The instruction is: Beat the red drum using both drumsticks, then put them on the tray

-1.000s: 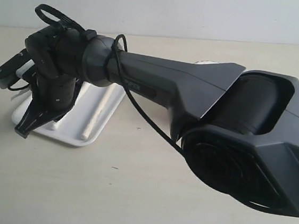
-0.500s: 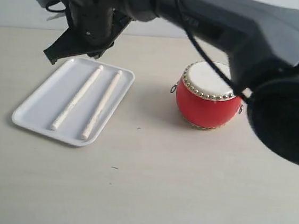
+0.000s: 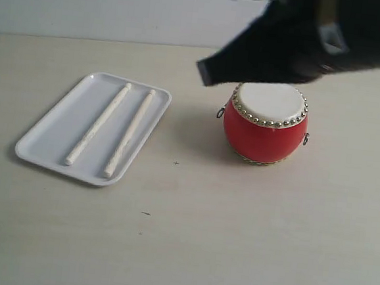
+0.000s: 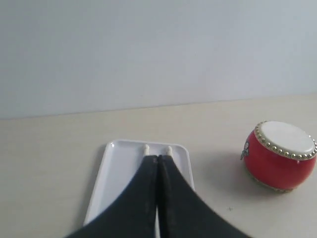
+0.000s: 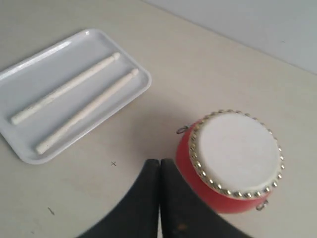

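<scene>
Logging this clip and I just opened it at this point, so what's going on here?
Nothing is being handled right now. The two drumsticks lie side by side in the white tray. The red drum stands on the table beside the tray, apart from it. The left claw and the right claw are both shut and hold nothing. The put-away step looks done.

Lab-like: bare beige tabletop (image 3: 234, 242), blank wall (image 3: 123, 6)

We see the arm (image 3: 309, 46) only as a dark blur, cut off top right. In its wrist view the left gripper (image 4: 157, 159) hides the drumsticks (image 4: 146, 148) save their tips.
</scene>
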`<action>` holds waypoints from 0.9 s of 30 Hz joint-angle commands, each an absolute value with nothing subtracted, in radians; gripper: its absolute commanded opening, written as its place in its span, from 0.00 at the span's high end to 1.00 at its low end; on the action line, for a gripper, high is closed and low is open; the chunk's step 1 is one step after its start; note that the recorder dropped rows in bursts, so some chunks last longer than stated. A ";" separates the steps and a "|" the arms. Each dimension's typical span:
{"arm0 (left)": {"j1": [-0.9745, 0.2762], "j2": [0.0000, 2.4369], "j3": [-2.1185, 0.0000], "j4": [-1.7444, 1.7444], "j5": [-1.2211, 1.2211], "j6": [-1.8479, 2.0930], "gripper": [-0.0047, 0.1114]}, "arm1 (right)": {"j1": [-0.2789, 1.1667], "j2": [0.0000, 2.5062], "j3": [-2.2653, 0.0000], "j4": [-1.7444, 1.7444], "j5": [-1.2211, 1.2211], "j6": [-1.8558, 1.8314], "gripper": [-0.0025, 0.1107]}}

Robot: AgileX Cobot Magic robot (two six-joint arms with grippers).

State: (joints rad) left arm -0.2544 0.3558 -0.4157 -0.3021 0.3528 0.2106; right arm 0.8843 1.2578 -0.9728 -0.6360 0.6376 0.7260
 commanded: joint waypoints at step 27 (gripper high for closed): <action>-0.261 0.347 -0.411 -0.321 0.319 0.205 0.96 | 0.884 0.702 -0.505 -0.811 0.499 0.996 0.98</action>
